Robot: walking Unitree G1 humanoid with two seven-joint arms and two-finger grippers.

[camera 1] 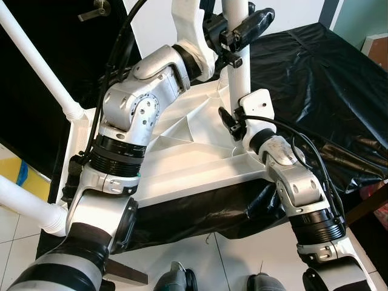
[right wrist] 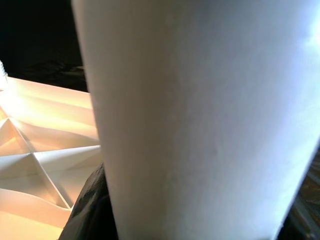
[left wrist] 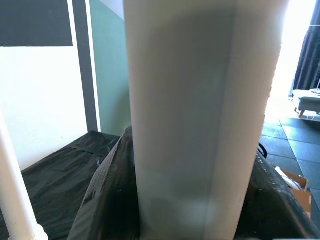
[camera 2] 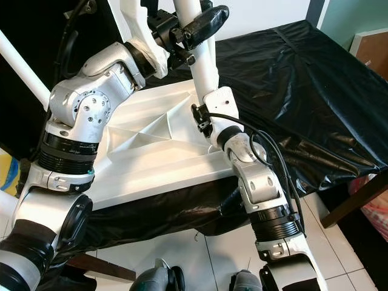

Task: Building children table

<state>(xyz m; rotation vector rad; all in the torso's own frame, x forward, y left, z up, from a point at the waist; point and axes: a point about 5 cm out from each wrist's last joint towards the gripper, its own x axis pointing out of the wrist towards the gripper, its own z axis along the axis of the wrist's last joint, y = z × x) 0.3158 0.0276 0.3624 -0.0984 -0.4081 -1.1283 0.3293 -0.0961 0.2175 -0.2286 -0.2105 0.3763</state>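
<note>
Left eye view: we pinch the stiff, probably light, slick white leg with left gripper high and right gripper low, near its socket.

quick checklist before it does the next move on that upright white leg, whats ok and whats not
1. Left gripper on the upright leg: ok, its black fingers wrap the leg high up.
2. Right gripper on the same leg: ok, it sits low, near the tabletop.
3. Leg standing upright at the tabletop's corner: ok, it looks close to vertical in the head views.
4. Leg fully seated in its socket: cannot tell, the right gripper hides the joint.
5. Other legs fitted: ok, two white legs stick out on the robot's left.
6. Tabletop supported: ok, it lies underside up on the black sheet, though its near edge is close to the sheet's drop.
</note>
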